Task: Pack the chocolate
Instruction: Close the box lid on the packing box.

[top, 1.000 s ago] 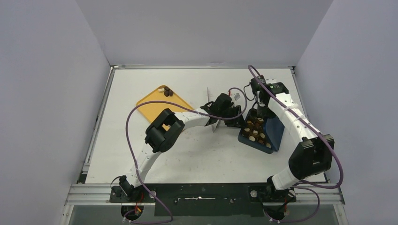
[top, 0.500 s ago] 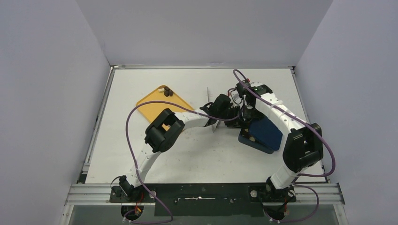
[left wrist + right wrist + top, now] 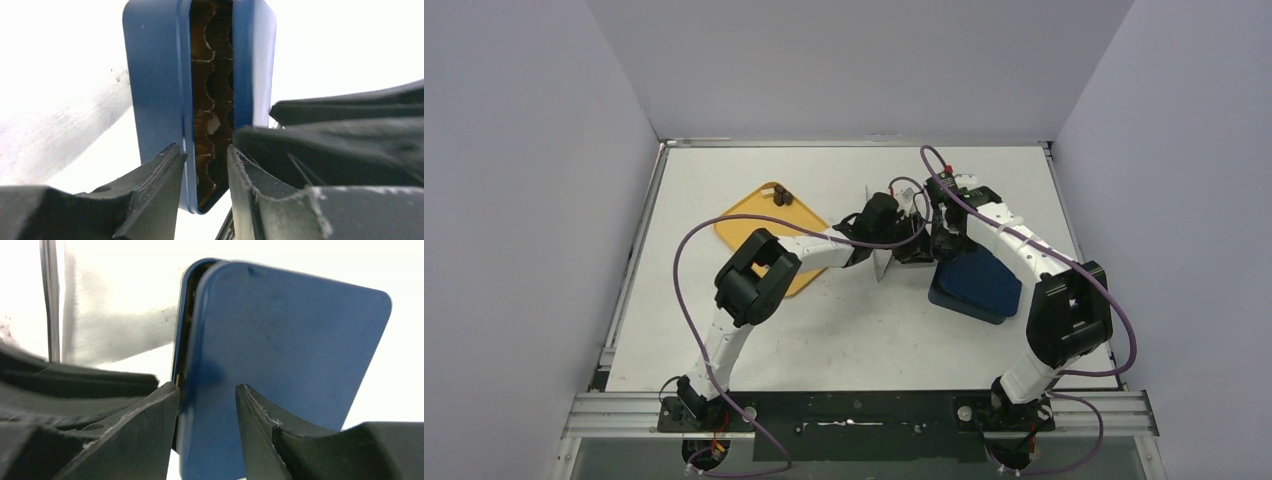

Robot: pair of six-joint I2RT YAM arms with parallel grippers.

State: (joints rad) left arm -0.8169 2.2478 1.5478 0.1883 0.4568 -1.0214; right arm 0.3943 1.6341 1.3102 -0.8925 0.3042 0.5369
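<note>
A blue box [image 3: 980,286] lies right of centre with its lid [image 3: 290,350] lowered almost flat, leaving a narrow gap on the left side. Through that gap the left wrist view shows a gold-brown insert and a pale chocolate piece [image 3: 214,124]. My left gripper [image 3: 913,244] [image 3: 205,151] is partly open just off the box's near base edge. My right gripper [image 3: 946,243] [image 3: 206,386] stands open over the lid's left edge, fingers apart from it. Two dark chocolate pieces [image 3: 777,196] sit on the orange tray [image 3: 749,226].
Long metal tongs [image 3: 880,262] [image 3: 120,332] lie on the table just left of the box, under my left wrist. The two grippers are close together, almost touching, at the box's left side. Walls enclose the table on three sides.
My right gripper swung the upright lid down over the box and opened its jaws, letting the lid go. My left gripper rose off the box edge while that arm's elbow shifted left.
</note>
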